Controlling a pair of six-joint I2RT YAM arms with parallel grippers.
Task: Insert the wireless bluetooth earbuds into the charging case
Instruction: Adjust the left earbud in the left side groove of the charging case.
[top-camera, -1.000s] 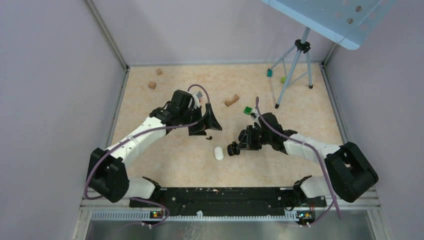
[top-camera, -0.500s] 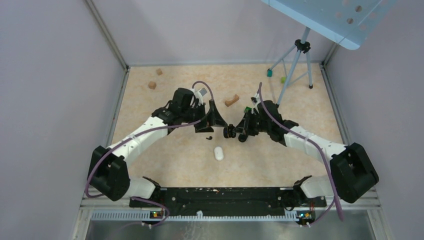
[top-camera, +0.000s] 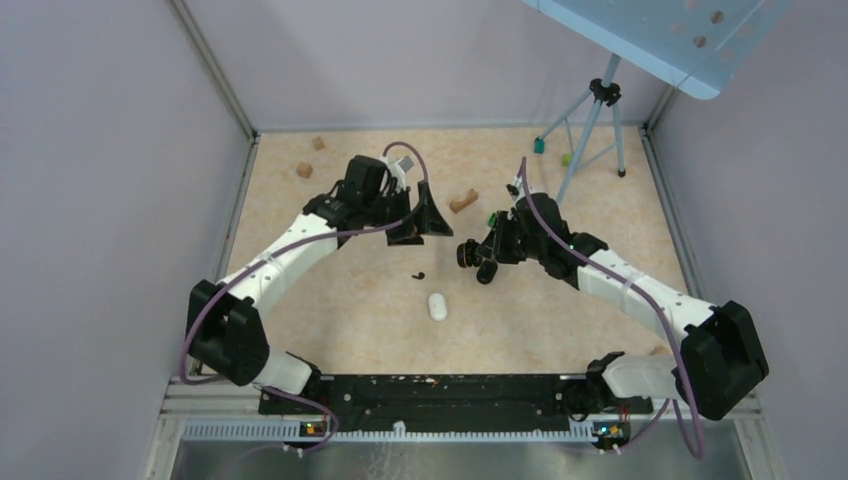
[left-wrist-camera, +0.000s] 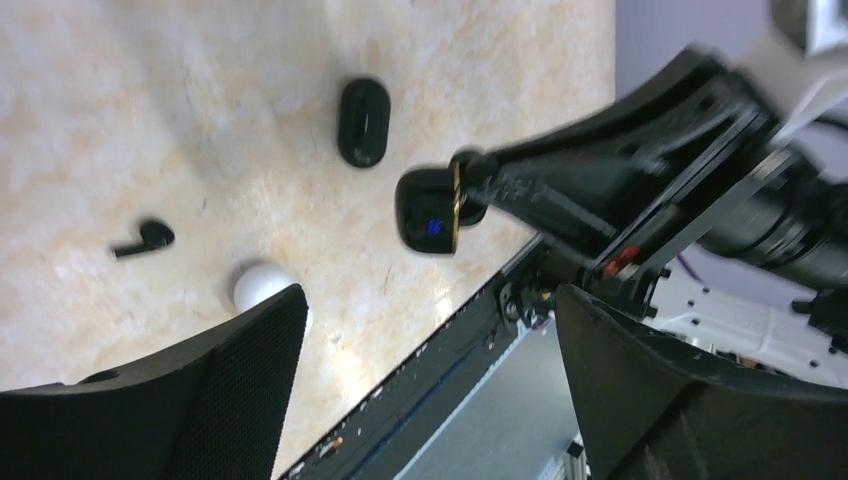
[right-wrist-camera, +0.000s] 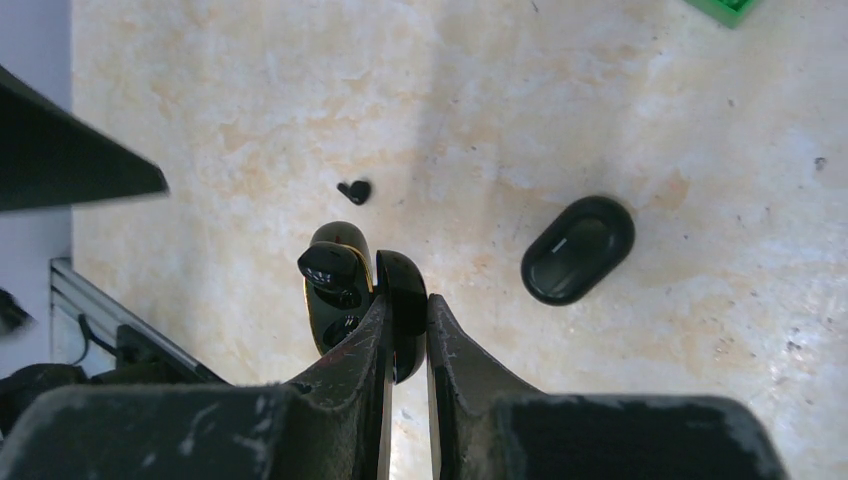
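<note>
Pick-up step is judged in hand: the case (right-wrist-camera: 335, 285) is held off the table (top-camera: 330, 300), clamped in the right gripper (right-wrist-camera: 407, 305), the left gripper (left-wrist-camera: 430, 295) is spread wide and empty, and the held case is to be pinched next.

- My work surface (top-camera: 330, 310): beige, mottled.
- Walls (top-camera: 100, 150): plain lilac-grey, enclosing three sides.
- Tripod (top-camera: 603, 92): stands at my far right.
- Perforated pale-blue panel (top-camera: 650, 30): tilted overhead.
</note>
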